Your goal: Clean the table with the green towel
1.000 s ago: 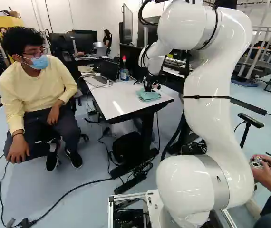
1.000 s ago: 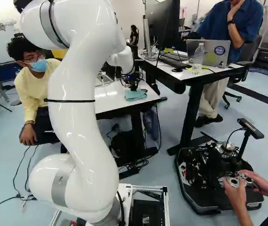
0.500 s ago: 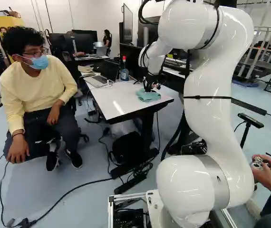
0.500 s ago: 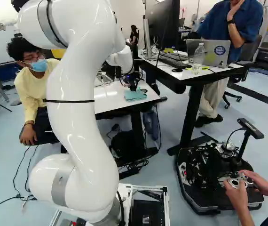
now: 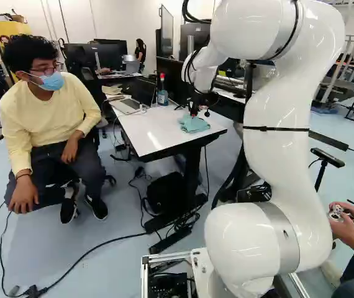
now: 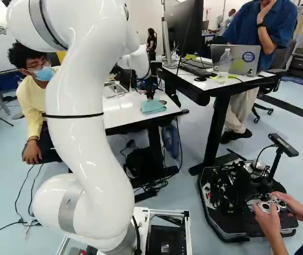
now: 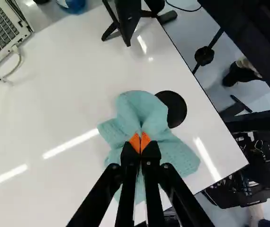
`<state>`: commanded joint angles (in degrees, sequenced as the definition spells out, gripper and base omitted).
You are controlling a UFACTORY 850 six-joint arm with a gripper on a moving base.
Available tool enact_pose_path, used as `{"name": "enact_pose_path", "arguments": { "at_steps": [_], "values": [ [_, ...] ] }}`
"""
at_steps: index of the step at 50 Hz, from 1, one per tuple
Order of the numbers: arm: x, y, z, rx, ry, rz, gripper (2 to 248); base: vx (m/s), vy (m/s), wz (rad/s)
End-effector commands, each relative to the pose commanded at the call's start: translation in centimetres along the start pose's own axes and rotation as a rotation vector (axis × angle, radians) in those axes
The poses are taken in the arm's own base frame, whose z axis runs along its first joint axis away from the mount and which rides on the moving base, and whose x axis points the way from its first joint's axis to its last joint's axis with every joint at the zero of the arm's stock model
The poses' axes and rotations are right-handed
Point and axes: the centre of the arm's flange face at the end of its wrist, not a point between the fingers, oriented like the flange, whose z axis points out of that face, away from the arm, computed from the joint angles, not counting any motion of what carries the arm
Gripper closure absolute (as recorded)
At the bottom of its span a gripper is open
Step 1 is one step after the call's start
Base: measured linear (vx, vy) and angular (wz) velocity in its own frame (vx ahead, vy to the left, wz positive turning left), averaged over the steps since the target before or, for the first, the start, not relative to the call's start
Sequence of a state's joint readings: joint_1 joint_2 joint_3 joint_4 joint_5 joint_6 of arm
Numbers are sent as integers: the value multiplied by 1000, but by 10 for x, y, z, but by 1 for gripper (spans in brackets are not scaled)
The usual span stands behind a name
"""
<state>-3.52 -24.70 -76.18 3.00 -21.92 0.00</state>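
Left base view: gripper [image 5: 194,112] angled down at upper middle of frame, tips at green towel [image 5: 194,125] on white table [image 5: 145,127]; laptop [image 5: 127,106] and bottle [image 5: 163,94] on same table, toward upper left.

Right base view: towel at upper middle of frame, near table corner, under gripper.

Wrist view: jaws closed together, pinching towel, with folds converging at fingertips. Black disc [image 7: 174,108] just beside towel, on tabletop.

I'm standing on pale blue floor [image 5: 121,217], a white wall [image 5: 74,25] behind at the left base view's upper left. At the right base view's upper right, a dark-legged desk [image 6: 216,127] bears a big black monitor [image 6: 187,26].
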Motion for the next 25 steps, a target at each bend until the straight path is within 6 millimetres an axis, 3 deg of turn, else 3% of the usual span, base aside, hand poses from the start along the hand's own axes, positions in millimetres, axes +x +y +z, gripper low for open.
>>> {"name": "enact_pose_path", "arguments": {
  "at_steps": [25],
  "values": [
    [8, -1, -34, 2, 51, -1, 225, 0, 0, 0]
  ]
}}
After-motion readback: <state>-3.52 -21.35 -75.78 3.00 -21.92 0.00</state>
